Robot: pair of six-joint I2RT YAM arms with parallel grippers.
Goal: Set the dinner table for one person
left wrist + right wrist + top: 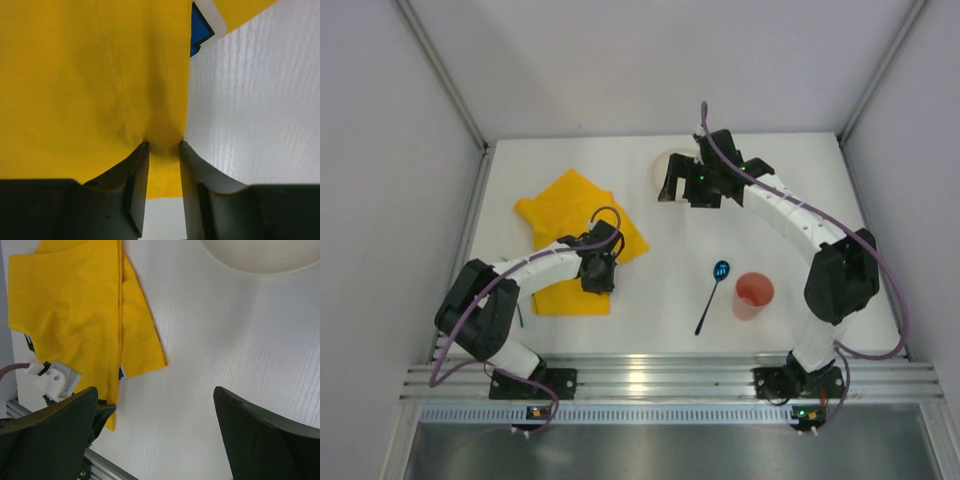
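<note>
Top view: the white tabletop [660, 215] is filling the middle of the scene, with its ribbed aluminium rail [670, 378] running along the near edge, where both arm bases are bolted. A crumpled yellow cloth [565, 215] is lying towards the left edge. The left hand [598, 280] is pinching the cloth's near part. The right hand [685, 190] is hovering near the far edge, partly covering a cream plate [663, 163]. Towards the near right corner, a pink-red cup [753, 295] is standing upright, its inside showing only its own colour. A spoon [710, 297] with a blue bowl is lying just to the left of the cup, apart from it.

Left wrist view: the left hand [164, 146] is pinching a fold of the yellow cloth [85, 85] between its two dark fingers [132, 180], which are nearly together with cloth filling the gap. Bare tabletop [255, 105] is showing to the right. A small blue and white piece [201, 27] is peeking out at the cloth's edge; what it is cannot be told.

Right wrist view: the right hand [155, 390] is spread wide, its fingers [260, 435] far apart, gripping nothing and hanging above bare tabletop [215, 335]. The plate [260, 257] is sitting at the top edge, its visible part plain cream. The yellow cloth [70, 315] is lying to the left.
</note>
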